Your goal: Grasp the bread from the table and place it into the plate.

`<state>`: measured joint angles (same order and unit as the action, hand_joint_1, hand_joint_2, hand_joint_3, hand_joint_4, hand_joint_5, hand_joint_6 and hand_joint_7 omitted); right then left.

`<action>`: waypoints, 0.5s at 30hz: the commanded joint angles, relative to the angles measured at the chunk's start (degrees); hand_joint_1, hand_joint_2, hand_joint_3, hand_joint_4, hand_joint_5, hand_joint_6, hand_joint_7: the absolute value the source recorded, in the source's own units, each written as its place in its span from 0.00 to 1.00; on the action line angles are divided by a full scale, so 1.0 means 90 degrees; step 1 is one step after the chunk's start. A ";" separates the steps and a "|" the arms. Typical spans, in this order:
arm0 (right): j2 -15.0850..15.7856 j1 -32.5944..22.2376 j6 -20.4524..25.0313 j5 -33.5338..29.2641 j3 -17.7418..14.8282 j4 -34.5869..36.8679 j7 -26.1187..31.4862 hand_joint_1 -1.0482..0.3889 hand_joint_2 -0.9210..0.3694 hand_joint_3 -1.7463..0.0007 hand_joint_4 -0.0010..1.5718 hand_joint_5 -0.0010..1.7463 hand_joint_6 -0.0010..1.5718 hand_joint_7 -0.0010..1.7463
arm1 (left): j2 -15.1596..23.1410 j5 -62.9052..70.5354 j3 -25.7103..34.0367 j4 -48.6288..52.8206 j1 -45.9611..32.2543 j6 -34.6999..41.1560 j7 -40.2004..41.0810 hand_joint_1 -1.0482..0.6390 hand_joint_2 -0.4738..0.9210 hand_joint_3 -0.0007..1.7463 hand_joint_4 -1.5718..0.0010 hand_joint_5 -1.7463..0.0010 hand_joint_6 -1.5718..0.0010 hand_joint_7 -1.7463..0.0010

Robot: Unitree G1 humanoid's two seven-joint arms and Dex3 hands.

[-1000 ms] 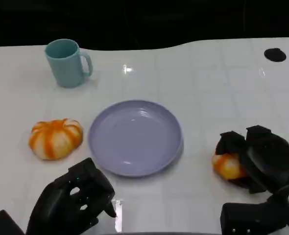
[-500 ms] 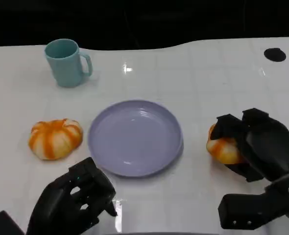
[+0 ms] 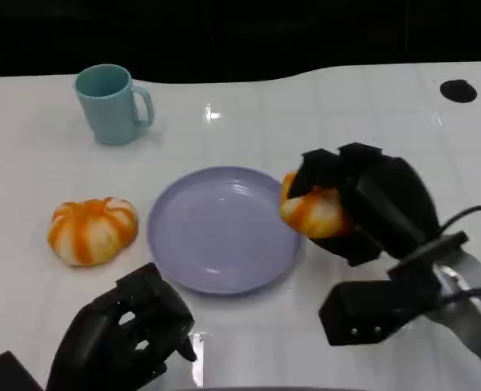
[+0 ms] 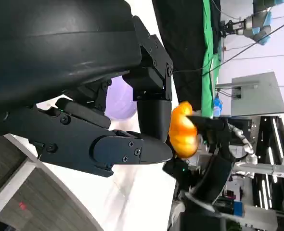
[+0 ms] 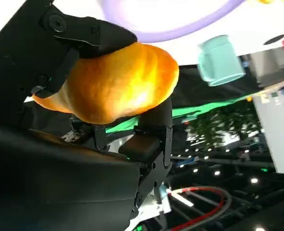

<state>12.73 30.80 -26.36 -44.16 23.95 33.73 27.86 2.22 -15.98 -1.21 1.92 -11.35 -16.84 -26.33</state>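
Right hand [image 3: 363, 208] moved from table's right to plate [image 3: 224, 229] rim, bread [image 3: 312, 212] clasped in its fingers

In the head view, the right robot hand [image 3: 363, 208] covers the far side of the bread [image 3: 312, 212], so only its near-left part shows. The bread overlaps the purple plate's [image 3: 224, 228] right rim. The left robot hand [image 3: 122, 338] is cut by the lower edge. In the right wrist view, the plate [image 5: 166, 19] is cropped, the teal mug [image 5: 219, 60] whole.
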 commanded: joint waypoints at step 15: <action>-0.1471 0.1475 0.0026 0.0256 0.0386 0.2212 -0.0121 0.59 0.38 0.31 0.53 0.93 0.54 0.66 | 0.0073 0.0047 -0.0102 -0.0161 -0.0293 -0.0198 -0.0064 0.30 1.00 0.19 0.61 0.00 0.64 0.14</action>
<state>0.23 41.96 -26.64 -43.18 27.45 51.52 27.25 2.35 -15.13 -1.98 1.33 -13.15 -18.04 -26.35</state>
